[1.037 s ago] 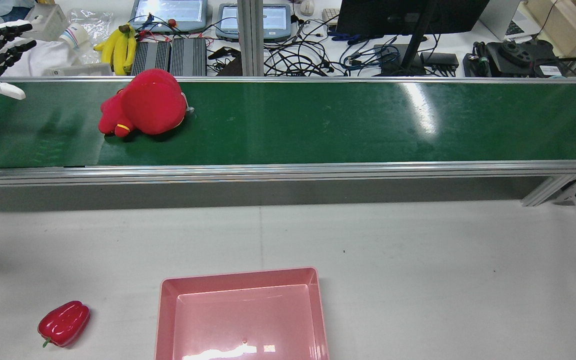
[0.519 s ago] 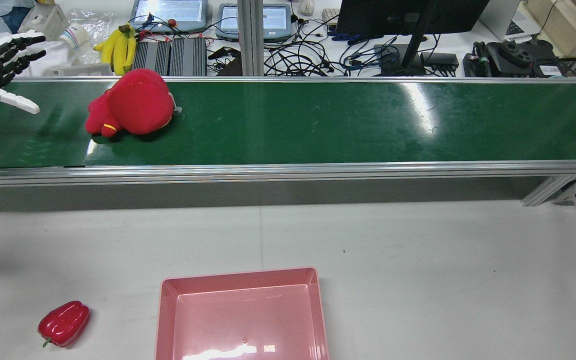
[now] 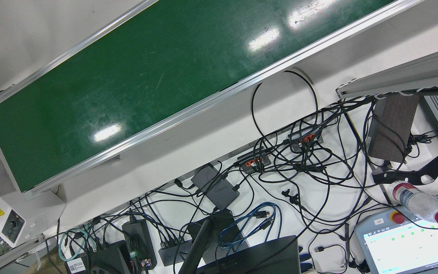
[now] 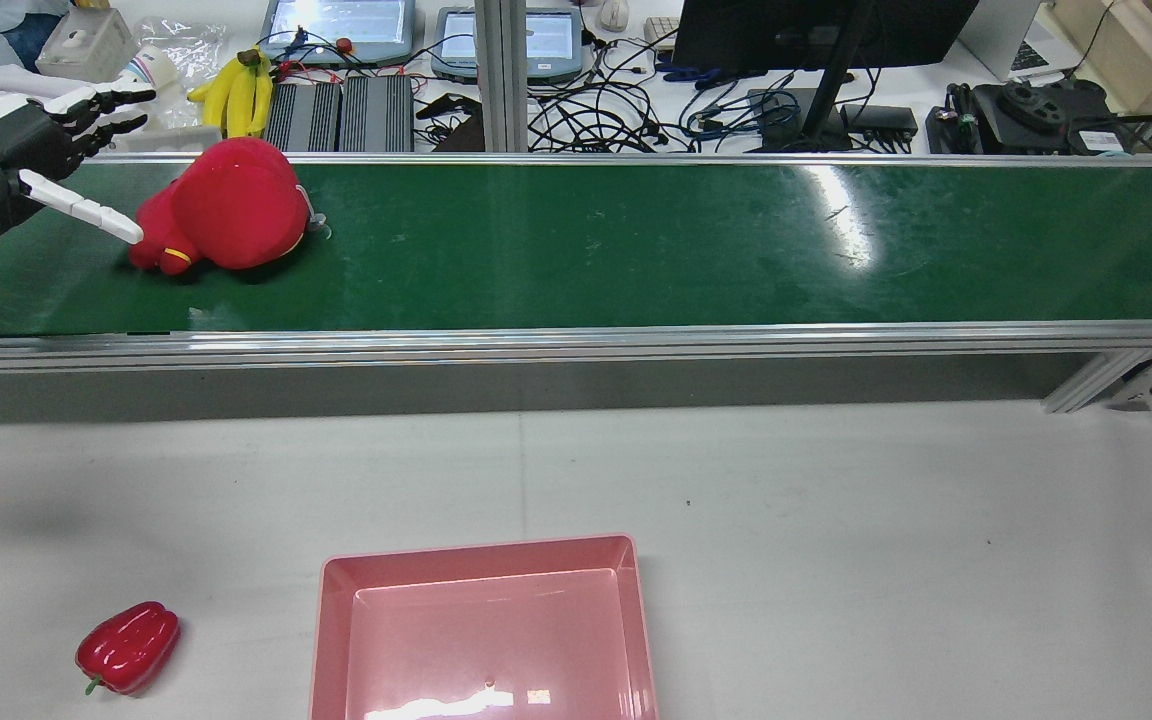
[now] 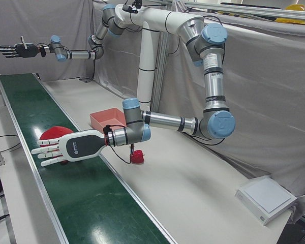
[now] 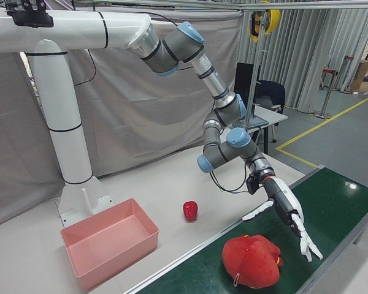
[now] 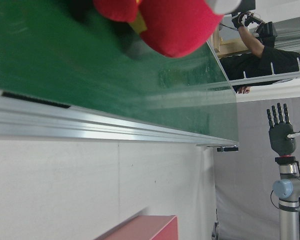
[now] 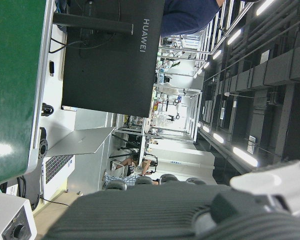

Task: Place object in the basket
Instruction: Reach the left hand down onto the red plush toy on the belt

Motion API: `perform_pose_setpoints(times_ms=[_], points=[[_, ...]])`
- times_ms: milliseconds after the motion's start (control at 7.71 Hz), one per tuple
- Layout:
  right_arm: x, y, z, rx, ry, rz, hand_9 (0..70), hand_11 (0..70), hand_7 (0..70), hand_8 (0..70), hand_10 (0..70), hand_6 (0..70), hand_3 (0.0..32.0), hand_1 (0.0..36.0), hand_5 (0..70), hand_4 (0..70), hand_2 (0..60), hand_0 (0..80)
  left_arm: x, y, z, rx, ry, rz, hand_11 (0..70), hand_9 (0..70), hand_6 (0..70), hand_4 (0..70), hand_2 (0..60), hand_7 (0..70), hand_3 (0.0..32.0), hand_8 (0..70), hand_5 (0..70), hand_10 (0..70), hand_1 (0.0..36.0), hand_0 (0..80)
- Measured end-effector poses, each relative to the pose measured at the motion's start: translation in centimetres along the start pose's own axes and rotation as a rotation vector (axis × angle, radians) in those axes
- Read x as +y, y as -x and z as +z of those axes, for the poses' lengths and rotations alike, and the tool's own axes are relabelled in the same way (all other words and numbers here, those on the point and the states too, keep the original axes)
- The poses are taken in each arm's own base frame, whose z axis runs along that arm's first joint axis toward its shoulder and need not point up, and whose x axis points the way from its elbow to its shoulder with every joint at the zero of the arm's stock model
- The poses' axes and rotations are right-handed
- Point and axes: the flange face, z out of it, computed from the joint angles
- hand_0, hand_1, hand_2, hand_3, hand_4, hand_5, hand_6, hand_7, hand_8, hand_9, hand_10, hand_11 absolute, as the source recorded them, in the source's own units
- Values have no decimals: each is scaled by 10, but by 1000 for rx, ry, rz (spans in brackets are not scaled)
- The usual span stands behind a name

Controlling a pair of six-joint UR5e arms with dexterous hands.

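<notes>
A red plush toy (image 4: pixel 226 205) lies on the green conveyor belt (image 4: pixel 636 240) near its left end. My left hand (image 4: pixel 26 165) is open just left of the toy, fingers spread, with the thumb tip at the toy's left end. The toy also shows in the left-front view (image 5: pixel 53 134), behind the hand (image 5: pixel 66 148), and in the right-front view (image 6: pixel 253 260), below the hand (image 6: pixel 288 211). The pink basket (image 4: pixel 481 548) stands empty on the table's near side. My right hand (image 5: pixel 15 50) is open, raised high beyond the belt's far end.
A red bell pepper (image 4: pixel 128 647) lies on the white table left of the basket. The belt's aluminium rail (image 4: pixel 576 340) runs between belt and table. Bananas (image 4: pixel 236 95), tablets, cables and a monitor crowd the desk beyond the belt.
The plush toy has travelled left along the belt. My left hand has come in rightward and lower, so its thumb now reaches the toy's left end.
</notes>
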Motion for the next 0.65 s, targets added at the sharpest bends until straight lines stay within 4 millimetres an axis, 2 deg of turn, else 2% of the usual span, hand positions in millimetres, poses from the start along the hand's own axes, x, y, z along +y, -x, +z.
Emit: perform_pose_setpoints(times_ms=[389, 648], points=[[0, 0, 0, 0, 0, 0, 0, 0, 0, 0, 0, 0, 0, 0, 0, 0, 0, 0, 14, -1, 8, -9, 1, 51, 0, 115, 22, 80, 0, 25, 0, 70, 177, 0, 212, 686], [0, 0, 0, 0, 1, 0, 0, 0, 0, 0, 0, 0, 0, 0, 0, 0, 0, 0, 20, 13, 10, -35, 6, 65, 0, 116, 22, 88, 0, 27, 0, 70, 186, 0, 214, 688]])
